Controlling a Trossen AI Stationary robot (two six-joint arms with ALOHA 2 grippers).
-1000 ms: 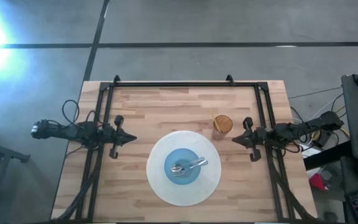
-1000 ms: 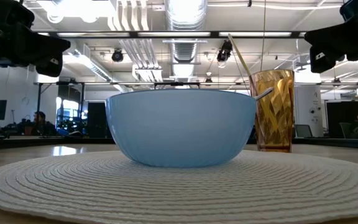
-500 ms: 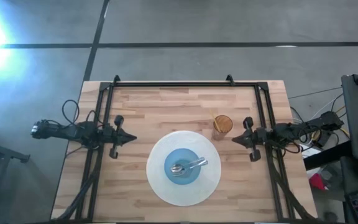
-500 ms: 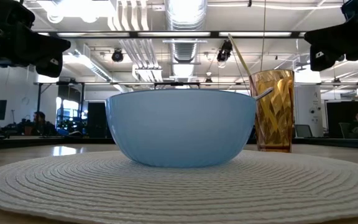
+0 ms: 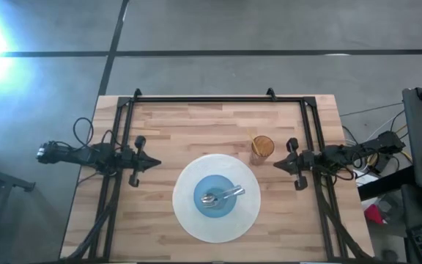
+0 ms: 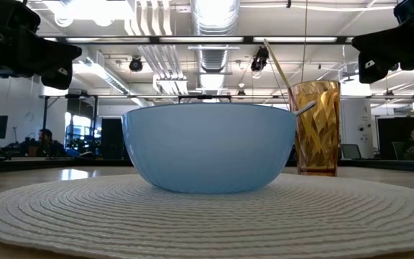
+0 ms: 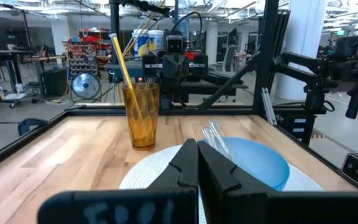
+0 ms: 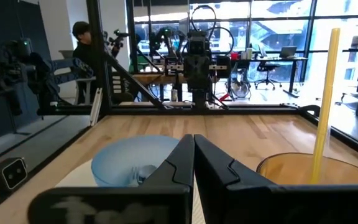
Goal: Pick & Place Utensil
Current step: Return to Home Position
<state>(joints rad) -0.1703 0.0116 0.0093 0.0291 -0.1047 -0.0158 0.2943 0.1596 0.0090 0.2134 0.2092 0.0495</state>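
Note:
A light blue bowl sits on a round white woven placemat near the table's near edge. Metal utensils lie inside the bowl, their handles leaning over its right rim. An amber glass with a yellow straw stands on the wood just beyond the mat's right side. My left gripper hovers shut left of the mat, pointing right. My right gripper hovers shut right of the mat, beside the glass, pointing left.
A black metal frame runs along the far edge and both sides of the wooden table. Bare wood lies between the mat and the far rail. Cables trail off the left side. People show in the room behind.

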